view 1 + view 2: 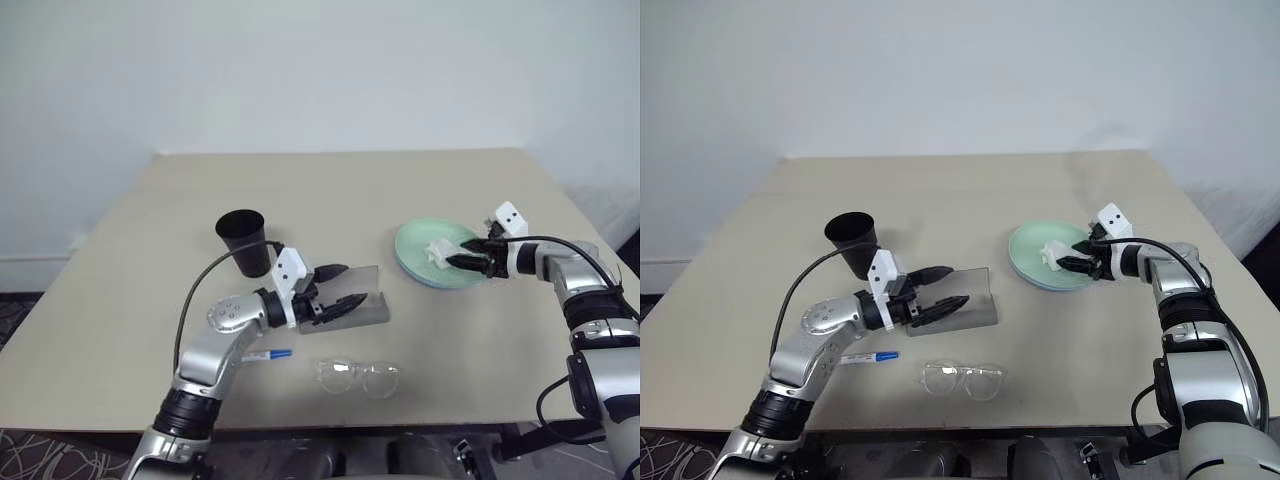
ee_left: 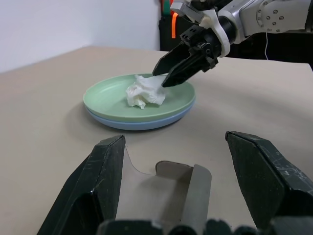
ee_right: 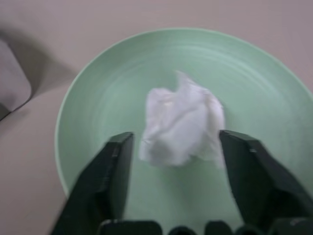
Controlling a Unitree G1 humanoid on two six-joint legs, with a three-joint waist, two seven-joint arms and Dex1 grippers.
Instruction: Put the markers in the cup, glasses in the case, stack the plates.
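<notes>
I see the plates (image 1: 440, 262) already stacked, green on blue, with a soft tissue (image 3: 182, 125) on top. My right gripper (image 3: 177, 161) hangs over it, jaws spread around the tissue. The glasses (image 1: 358, 376) lie near the front edge; they look thin and easy to break, so I would pinch the middle bridge. My left gripper (image 1: 338, 287) is spread wide by the grey case (image 1: 978, 298).

Left end effector (image 1: 338, 286) points level toward the right with fingers spread; right end effector (image 3: 176, 183) angles downward, fingers parted.

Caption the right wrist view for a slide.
Open right gripper straddles a crumpled white tissue lying on the mint green plate.
</notes>
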